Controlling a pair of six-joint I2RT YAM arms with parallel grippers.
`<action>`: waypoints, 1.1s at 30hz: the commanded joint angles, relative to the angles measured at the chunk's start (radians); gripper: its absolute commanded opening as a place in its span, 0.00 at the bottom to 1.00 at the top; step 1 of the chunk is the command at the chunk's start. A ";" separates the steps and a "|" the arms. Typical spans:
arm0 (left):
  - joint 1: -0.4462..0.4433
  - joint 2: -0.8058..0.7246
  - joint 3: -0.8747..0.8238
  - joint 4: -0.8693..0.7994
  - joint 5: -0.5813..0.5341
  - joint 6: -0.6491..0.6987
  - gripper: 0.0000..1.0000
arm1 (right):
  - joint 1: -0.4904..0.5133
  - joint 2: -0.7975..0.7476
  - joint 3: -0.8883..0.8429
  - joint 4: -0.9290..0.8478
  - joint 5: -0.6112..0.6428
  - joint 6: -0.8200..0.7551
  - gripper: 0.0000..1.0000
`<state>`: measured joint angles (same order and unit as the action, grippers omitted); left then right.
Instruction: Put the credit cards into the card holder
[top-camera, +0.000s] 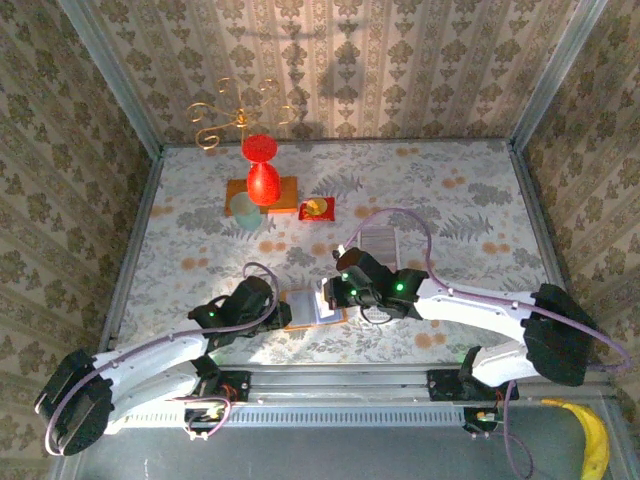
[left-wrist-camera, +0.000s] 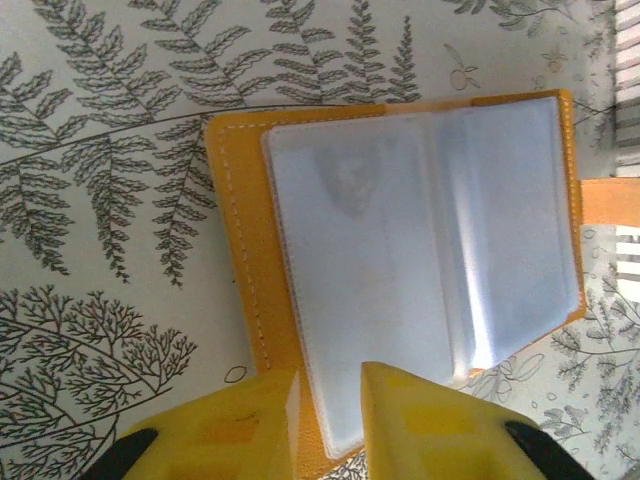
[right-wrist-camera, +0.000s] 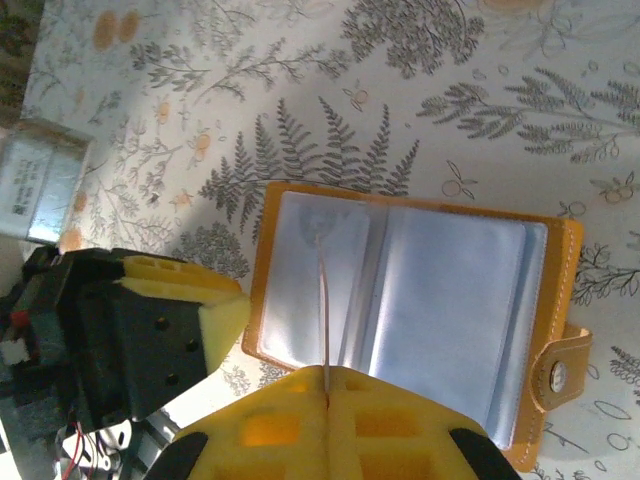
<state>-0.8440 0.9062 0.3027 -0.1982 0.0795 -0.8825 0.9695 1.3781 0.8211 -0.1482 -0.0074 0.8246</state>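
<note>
Nearest, the left claw stands narrowly apart, astride the near edge of the card holder without clamping it. The right claw is pressed closed on a thin credit card, held edge-on over the holder's clear sleeves. The holder lies open on the table between the two claws: orange cover, cloudy plastic pockets, snap tab sticking out. Bare leaf-printed surface lies past it. Farther back stand a red vase and patterned walls.
</note>
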 joint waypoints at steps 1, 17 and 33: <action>-0.006 0.014 -0.012 -0.010 -0.022 -0.012 0.21 | 0.005 0.046 -0.013 0.088 0.015 0.082 0.00; -0.005 0.110 -0.024 0.026 -0.024 -0.015 0.16 | 0.005 0.209 -0.022 0.200 0.017 0.139 0.00; -0.006 0.119 -0.025 0.035 -0.023 -0.013 0.15 | 0.001 0.217 -0.050 0.205 0.047 0.155 0.00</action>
<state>-0.8440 1.0157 0.2947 -0.1562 0.0631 -0.8864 0.9695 1.5860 0.7803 0.0372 0.0025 0.9550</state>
